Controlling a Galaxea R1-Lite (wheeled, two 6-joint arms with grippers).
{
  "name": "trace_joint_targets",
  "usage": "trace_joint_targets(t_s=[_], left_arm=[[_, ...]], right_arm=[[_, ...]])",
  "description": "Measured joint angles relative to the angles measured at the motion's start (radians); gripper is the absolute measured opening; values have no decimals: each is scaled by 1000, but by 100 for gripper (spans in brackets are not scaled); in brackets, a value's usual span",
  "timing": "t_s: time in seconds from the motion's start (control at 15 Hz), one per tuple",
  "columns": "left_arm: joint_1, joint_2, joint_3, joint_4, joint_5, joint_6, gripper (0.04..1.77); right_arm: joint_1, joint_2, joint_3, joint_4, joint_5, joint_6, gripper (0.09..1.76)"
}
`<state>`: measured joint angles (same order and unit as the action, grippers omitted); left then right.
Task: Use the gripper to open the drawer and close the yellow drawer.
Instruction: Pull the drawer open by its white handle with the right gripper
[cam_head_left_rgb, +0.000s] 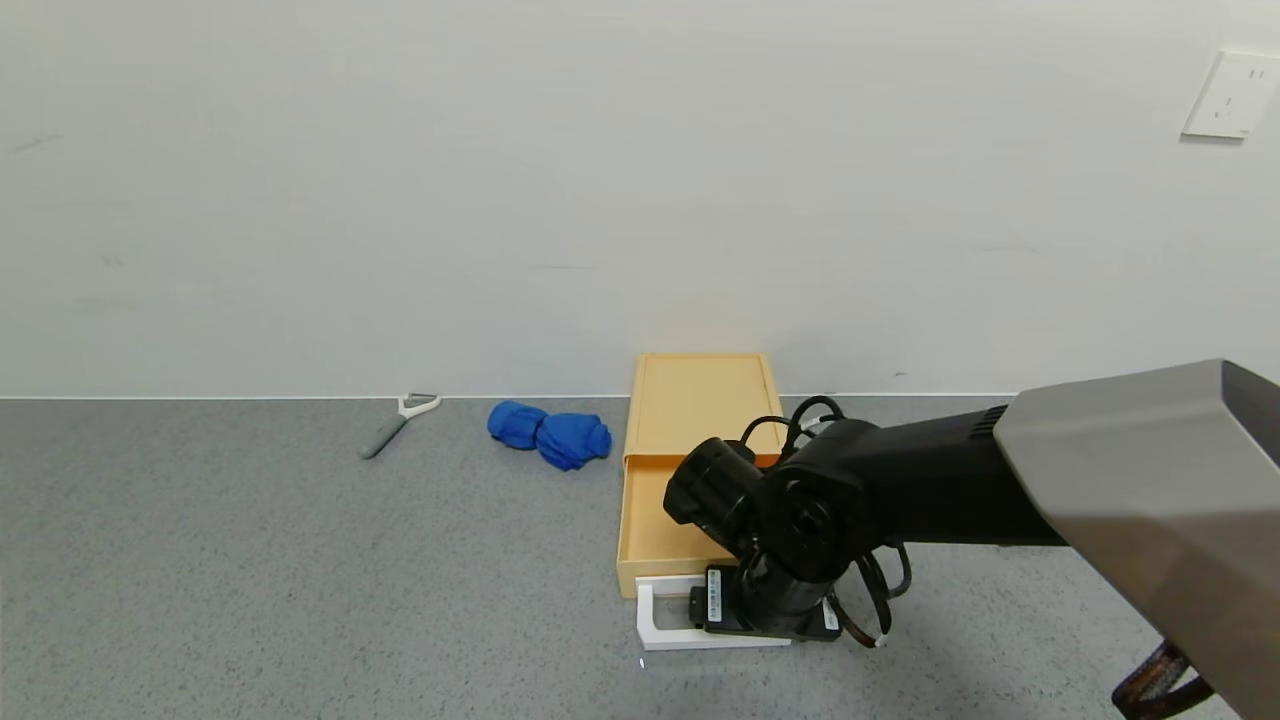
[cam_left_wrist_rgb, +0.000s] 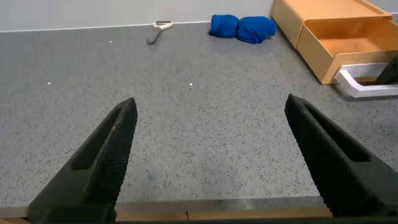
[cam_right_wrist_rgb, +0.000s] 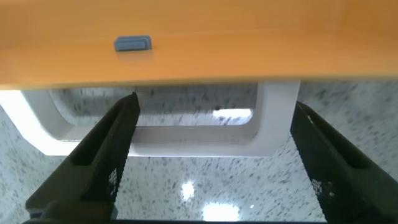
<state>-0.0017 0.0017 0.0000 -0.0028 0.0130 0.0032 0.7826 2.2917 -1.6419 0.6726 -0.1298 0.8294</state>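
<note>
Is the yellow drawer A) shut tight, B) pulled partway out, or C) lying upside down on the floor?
B: the drawer sticks out of its yellow box toward the robot, its inside showing, with the right end effector open at the white handle.

light: bright, even, overhead | glare: countertop (cam_right_wrist_rgb: 199, 190) | shadows: soft | blur: right wrist close-up
</note>
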Motion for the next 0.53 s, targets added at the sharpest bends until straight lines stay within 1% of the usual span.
trace_joint_targets(t_s=[0.4,0.53], left_arm=[[0,0,0,0,0,0,172],[0,0,0,0,0,0,172]], right_arm=[[18,-5,24,-9,1,49,171],[24,-12,43,-9,27,59,171]])
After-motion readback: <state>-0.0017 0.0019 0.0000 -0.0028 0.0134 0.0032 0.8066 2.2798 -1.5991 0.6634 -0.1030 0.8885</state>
